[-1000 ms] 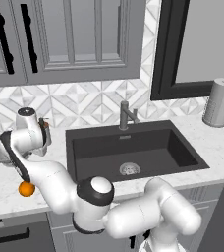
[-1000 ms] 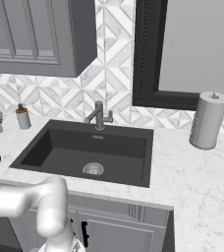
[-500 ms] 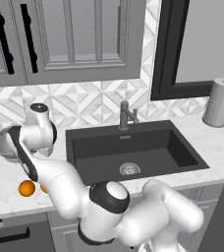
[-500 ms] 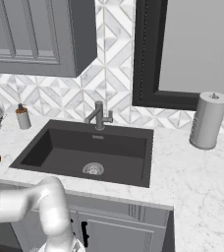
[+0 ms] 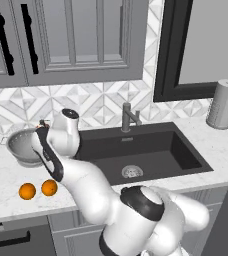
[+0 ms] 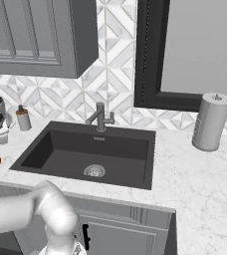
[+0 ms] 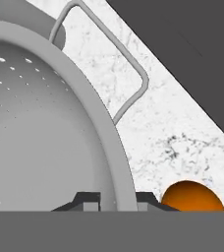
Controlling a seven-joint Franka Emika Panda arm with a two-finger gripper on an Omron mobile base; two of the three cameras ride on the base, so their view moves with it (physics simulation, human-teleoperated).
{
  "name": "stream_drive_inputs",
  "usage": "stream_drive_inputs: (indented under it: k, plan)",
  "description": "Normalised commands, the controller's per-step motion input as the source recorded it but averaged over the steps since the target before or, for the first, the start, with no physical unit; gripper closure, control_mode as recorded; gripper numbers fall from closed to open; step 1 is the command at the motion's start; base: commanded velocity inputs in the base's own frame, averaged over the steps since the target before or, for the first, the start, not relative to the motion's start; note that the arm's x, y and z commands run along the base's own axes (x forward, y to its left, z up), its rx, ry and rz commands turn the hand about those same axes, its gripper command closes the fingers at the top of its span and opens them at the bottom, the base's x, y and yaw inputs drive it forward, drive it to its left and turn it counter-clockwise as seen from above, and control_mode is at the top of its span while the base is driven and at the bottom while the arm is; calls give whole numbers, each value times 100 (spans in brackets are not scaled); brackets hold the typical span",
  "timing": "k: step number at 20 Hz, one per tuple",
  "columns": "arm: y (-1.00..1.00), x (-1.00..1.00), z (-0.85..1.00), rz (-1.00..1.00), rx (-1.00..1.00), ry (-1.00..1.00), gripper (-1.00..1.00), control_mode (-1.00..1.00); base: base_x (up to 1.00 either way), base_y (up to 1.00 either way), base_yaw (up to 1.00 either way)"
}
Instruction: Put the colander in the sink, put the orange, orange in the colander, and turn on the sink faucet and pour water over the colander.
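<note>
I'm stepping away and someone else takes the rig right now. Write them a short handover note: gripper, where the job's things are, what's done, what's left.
Gripper: shut on the rim of the silvery-grey perforated metal colander, one finger inside, one outside.
Colander: over the white marble counter left of the dark charcoal rectangular sink; whether lifted or resting, I can't tell.
Two small bright oranges: on the counter in front of the colander.
Grey metal faucet: no stream of water visible.
Done: colander gripped.
Left: colander into the sink, both oranges into it, faucet on over the colander.
</note>
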Motion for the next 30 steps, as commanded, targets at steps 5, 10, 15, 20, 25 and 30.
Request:
stream_drive_inputs:
  k: [5, 10, 15, 20, 25, 30]
  plan:
    - [-64, -21, 1, 0, 10, 2, 100, -100, 0, 0, 0]
    - [-69, -5, 12, -2, 8, 2, 100, -100, 0, 0, 0]
    - [-72, -11, 14, -10, 0, 10, 100, -100, 0, 0, 0]
    - [-86, -31, 13, -6, 0, 19, 100, -100, 0, 0, 0]
    - [-85, -17, 4, -4, 0, 15, 100, -100, 0, 0, 0]
    - [-95, -10, 0, 0, -1, 4, 100, -100, 0, 0, 0]
